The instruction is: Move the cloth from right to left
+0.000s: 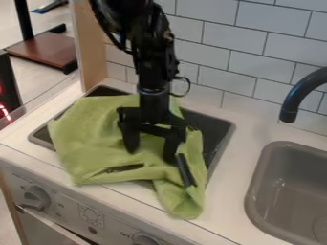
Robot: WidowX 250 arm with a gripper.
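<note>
The gripper (150, 152) hangs over the middle of the frame, its two black fingers pointing down and spread well apart, with green cloth visible in the gap between them. Whether the tips touch the fabric, I cannot tell, but they are not closed on it.

The cloth (96, 139) spreads from left of centre to the lower middle of the frame, over much of the dark, recessed stove top (214, 130) and onto the pale worktop (233, 174) in front. It is soft, matt and lime green, rumpled broadly at the left and bunched into a narrow, rounded tail at the lower middle. A short dark streak crosses its front part, and a straight black strip (185, 170) slants beside the right finger.

The stove top's thin rim edges the recess. Behind stands a wall of glossy, pale rectangular tiles (271, 26) with dark joints, and at upper left a smooth, upright wooden panel (91, 48). Farther right are a grey sink (258, 184) with rounded corners and a curved black tap (300, 95), both well apart from the gripper. Round knobs (37, 197) project from the pale front panel at lower left.
</note>
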